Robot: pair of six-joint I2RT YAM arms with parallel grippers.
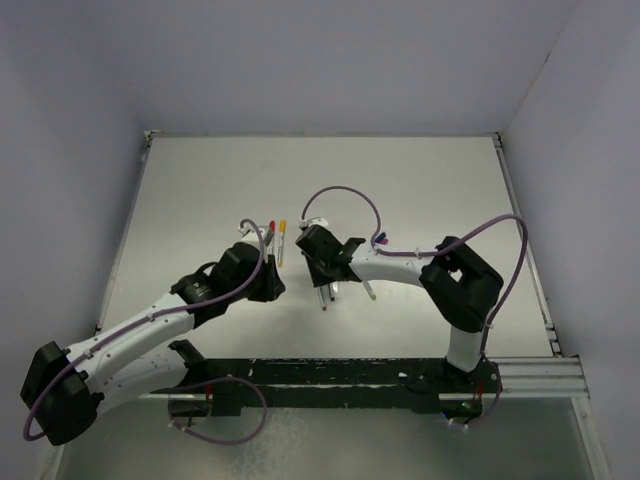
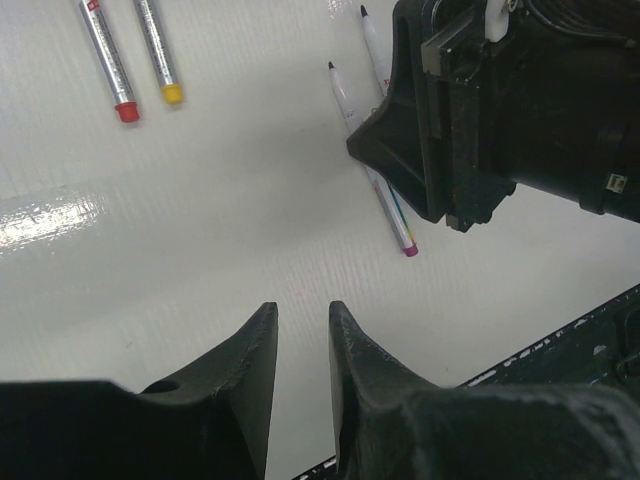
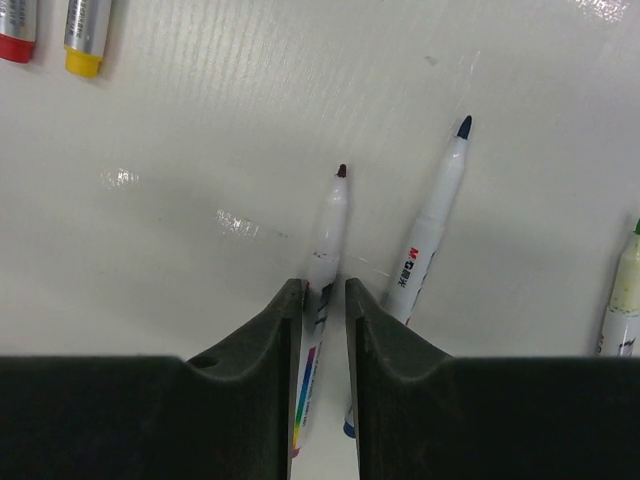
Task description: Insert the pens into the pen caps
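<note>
Two pens lie side by side at the table's middle, one with a red cap (image 1: 271, 233) (image 2: 105, 55), one with a yellow cap (image 1: 282, 240) (image 2: 158, 50). My right gripper (image 1: 325, 275) (image 3: 323, 285) is low over the table, its jaws a narrow gap apart on either side of an uncapped purple-tipped pen (image 3: 330, 225) (image 2: 395, 215) that lies flat. An uncapped blue-tipped pen (image 3: 430, 230) lies just right of it, and a green one (image 3: 625, 290) further right. My left gripper (image 1: 270, 282) (image 2: 300, 308) is slightly open and empty, left of the right gripper. Small loose caps (image 1: 380, 240) lie by the right forearm.
The right gripper's black body (image 2: 480, 110) stands close to the right of my left gripper. A black rail (image 1: 340, 375) with the arm bases runs along the near edge. Walls close in the table at the back and both sides.
</note>
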